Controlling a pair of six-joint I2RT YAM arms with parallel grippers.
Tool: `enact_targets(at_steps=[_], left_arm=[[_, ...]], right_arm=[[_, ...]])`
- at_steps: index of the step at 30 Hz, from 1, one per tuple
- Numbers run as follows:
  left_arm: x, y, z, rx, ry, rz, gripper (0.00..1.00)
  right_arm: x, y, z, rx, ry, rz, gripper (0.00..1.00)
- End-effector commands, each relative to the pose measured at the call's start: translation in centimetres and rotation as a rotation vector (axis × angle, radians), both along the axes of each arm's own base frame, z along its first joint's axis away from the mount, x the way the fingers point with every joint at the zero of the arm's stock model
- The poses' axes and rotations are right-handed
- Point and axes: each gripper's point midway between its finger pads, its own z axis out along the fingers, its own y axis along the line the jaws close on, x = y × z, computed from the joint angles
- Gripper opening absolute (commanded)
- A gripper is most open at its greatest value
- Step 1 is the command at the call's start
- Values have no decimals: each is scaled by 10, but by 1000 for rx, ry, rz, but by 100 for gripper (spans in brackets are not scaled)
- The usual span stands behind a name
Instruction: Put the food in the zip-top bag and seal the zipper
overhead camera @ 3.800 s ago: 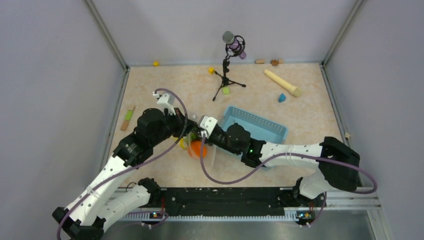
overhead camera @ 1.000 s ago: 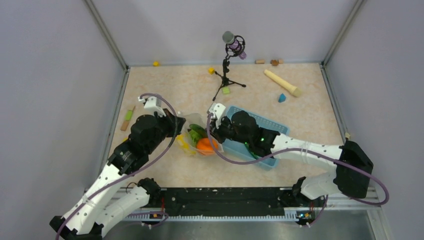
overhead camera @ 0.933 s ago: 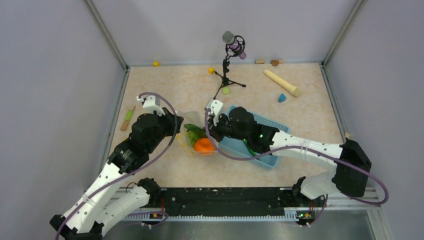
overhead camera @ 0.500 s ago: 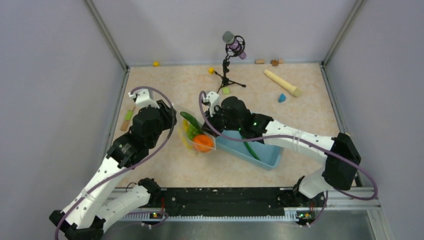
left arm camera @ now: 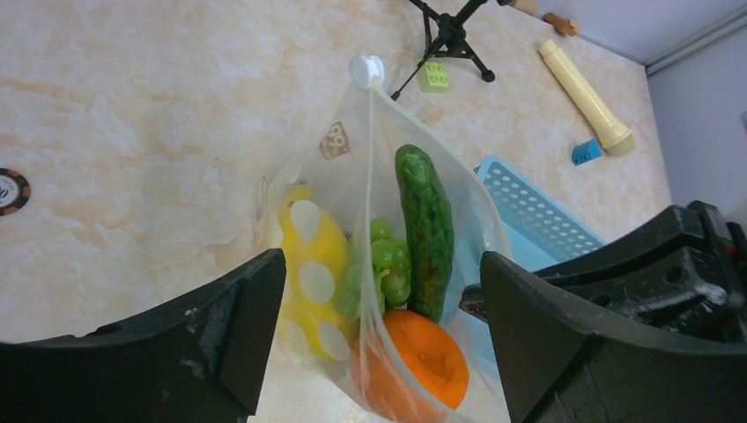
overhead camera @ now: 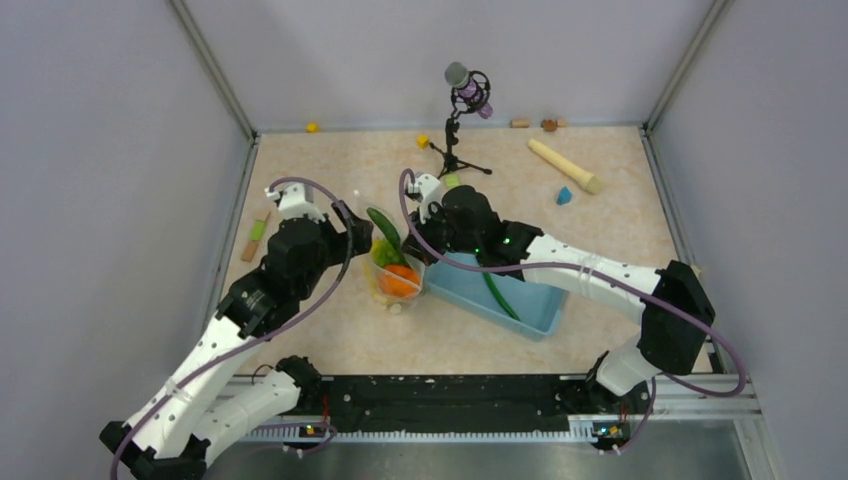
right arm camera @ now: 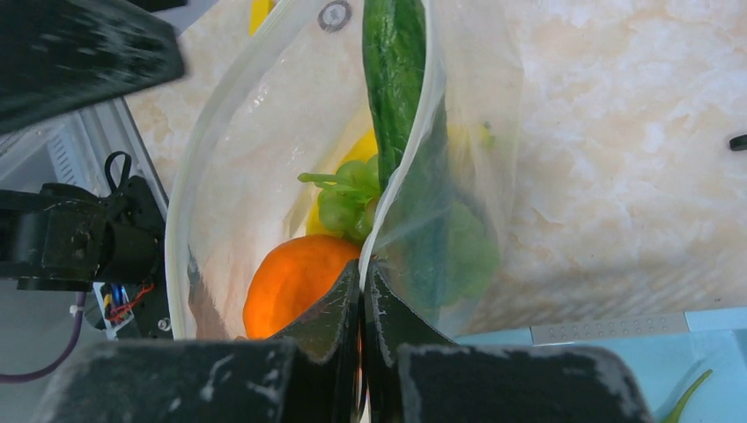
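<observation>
The clear soft plastic zip-top bag with white dots (left arm camera: pixel 339 189) stands upright on the marbled beige tabletop (left arm camera: pixel 132 132), just beside the left end of the light blue plastic basket (left arm camera: pixel 537 216). It is loaded: the long green cucumber (left arm camera: pixel 427 229) stands on end in it, with the bunch of green grapes (left arm camera: pixel 388 264), the yellow oval fruit (left arm camera: pixel 308 264) and the round orange (left arm camera: pixel 423 361) lower down. The thin whitish zipper strip (left arm camera: pixel 371 159) runs along its mouth to a small white slider (left arm camera: pixel 366 69) at the far end. From my right wrist the two lips bow apart, so I judge the mouth unsealed. My right pincer (right arm camera: pixel 362 269) is pressed together on the near end of that mouth edge, plastic nipped between its tips, holding the bag up. My left pincer (left arm camera: pixel 380 278) stands wide apart, one finger on each side of the bag and touching neither side. I take the filling as nearly or wholly done and the sealing as the step in hand. A thin green thing (overhead camera: pixel 500 295) lies in the basket, and I cannot tell whether it is food left to load. The next move, as I see it, calls for my left pincer to take the strip or the slider and run along the mouth while the right one anchors it, keeping the cucumber's tip from catching between the lips.
</observation>
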Motion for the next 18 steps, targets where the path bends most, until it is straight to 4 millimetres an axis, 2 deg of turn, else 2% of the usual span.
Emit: enact_targets(at_steps=[1,4,6,11,18], left_arm=[[17,-18,-2,-15,5,-20,87],[27,-16,-12,26,29,14,86],[33,-15,-18,58,45,30,81],[38,-4,-37,128,97,86,60],[41,15,-74,214,180,179,57]], right_arm=[[2,13,53,132,-102,42,0],[-4,10,58,148,-109,64,0],[-5,10,68,178,-134,65,0],[-3,3,77,189,-158,39,0],[-14,-4,85,219,-166,66,0]])
